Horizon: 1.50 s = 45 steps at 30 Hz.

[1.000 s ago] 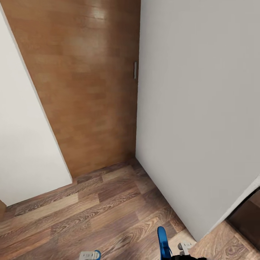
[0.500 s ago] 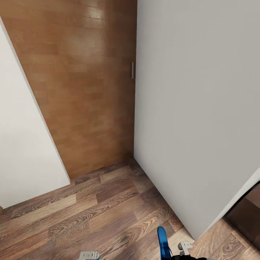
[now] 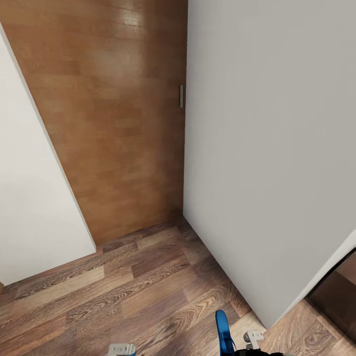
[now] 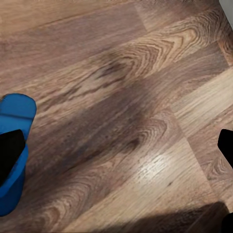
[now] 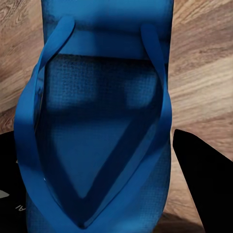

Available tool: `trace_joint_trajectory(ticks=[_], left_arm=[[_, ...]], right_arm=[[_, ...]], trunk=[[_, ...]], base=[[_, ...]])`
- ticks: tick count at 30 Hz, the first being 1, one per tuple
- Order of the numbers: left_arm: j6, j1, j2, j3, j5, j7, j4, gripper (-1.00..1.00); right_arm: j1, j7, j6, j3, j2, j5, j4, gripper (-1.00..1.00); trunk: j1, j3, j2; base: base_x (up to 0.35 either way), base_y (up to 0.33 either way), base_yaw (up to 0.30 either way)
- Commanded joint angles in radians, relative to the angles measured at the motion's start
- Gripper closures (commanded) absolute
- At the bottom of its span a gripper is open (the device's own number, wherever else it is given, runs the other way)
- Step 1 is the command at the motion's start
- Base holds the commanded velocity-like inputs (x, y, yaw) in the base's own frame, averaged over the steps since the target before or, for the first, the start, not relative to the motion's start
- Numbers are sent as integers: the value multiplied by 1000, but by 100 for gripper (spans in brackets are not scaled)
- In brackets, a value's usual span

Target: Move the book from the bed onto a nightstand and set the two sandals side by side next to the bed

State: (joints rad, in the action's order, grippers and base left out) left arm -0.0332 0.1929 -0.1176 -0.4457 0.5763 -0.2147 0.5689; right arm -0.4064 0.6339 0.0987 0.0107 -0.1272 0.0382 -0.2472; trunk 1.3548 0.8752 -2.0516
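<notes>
A closed wooden door (image 3: 113,123) stands between white walls (image 3: 267,148) above glossy wood-plank floor (image 3: 148,287).

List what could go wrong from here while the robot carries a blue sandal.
1. The bright blue flip-flop sandal sits between the right gripper's dark fingers; whether they clamp it is unclear, so it might slip during travel.
2. The left gripper's fingers stand wide apart, with a second blue sandal lying on the floor, not held. It could be left behind.
3. The plain white wall and brown wooden door stand close ahead; driving on risks a bump.
</notes>
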Motion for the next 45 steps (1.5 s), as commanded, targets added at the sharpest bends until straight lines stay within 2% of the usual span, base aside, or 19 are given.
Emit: trace_joint_trajectory(ticks=[1, 4, 6, 8, 12, 17, 19, 21, 25, 29, 31, 33, 36, 39, 42, 44, 45], left_arm=[[0, 2, -3, -2, 10, 3, 0, -100], [19, 20, -10, 27, 10, 29, 11, -100], [63, 59, -15, 50, 9, 73, 25, -100], [149, 133, -18, 66, 8, 170, 34, -100], [236, 228, -16, 75, 7, 328, 39, -100], [266, 295, 3, 76, 6, 464, 35, -100], [267, 310, 13, 73, 6, 535, 9, -100], [265, 316, 17, 72, 5, 566, -30, -100], [251, 320, 20, 65, 4, 589, -101, -100], [221, 321, 21, 27, 4, 588, -144, -100], [206, 321, 21, -11, 5, 569, -169, -100], [185, 321, 21, -58, 6, 522, -200, -100], [173, 321, 21, -84, 6, 469, -223, -100], [169, 321, 21, -92, 7, 448, -230, -100], [168, 321, 21, -97, 8, 435, -232, -100], [167, 321, 21, -98, 9, 433, -232, -100], [167, 321, 21, -98, 9, 431, -232, -100]], right_arm=[[0, 6, 10, 2, -1, 5, -2, 100], [0, 6, 10, 2, -1, 6, -2, 100], [0, 6, 10, 2, -2, 6, -2, 100], [0, 6, 10, 2, -2, 6, -2, 100], [0, 6, 10, 2, -2, 6, -2, 100], [0, 6, 10, 2, -1, 6, -2, 100], [0, 6, 10, 2, -2, 6, -2, 100], [0, 6, 10, 2, -2, 6, -1, 100], [0, 6, 10, 2, -2, 6, -2, 100], [0, 6, 10, 2, -2, 6, -2, 100], [0, 9, 10, 2, -2, 7, -2, 100], [0, 14, 12, 3, -2, 8, -3, 100], [0, 17, 21, 11, -2, 9, -12, 100], [-1, 17, 38, 20, -4, 9, -21, 100], [-3, 19, 114, 28, -5, 16, -64, 100], [-4, 19, 195, 34, -6, 45, -127, 100], [-4, 20, 258, 42, -7, 83, -181, 100]], trunk=[[0, 1, 0], [0, 1, 0], [0, 1, 0], [0, 1, 0], [0, 1, 0], [0, 1, 0], [0, 1, 0], [0, 1, 0], [0, 1, 0], [0, 1, 0], [0, 1, 0], [0, 1, 0], [0, 1, 0], [0, 1, 0], [0, 1, 0], [0, 1, 0], [0, 1, 0]], base=[[0, 0, 0], [0, 0, 0], [0, 0, 0], [0, 0, 0], [0, 0, 0], [0, 0, 0], [0, 0, 0], [0, 0, 0], [0, 0, 0], [0, 0, 0], [0, 0, 0], [0, 0, 0], [0, 0, 0], [0, 0, 0], [0, 0, 0], [0, 0, 0], [0, 0, 0]])
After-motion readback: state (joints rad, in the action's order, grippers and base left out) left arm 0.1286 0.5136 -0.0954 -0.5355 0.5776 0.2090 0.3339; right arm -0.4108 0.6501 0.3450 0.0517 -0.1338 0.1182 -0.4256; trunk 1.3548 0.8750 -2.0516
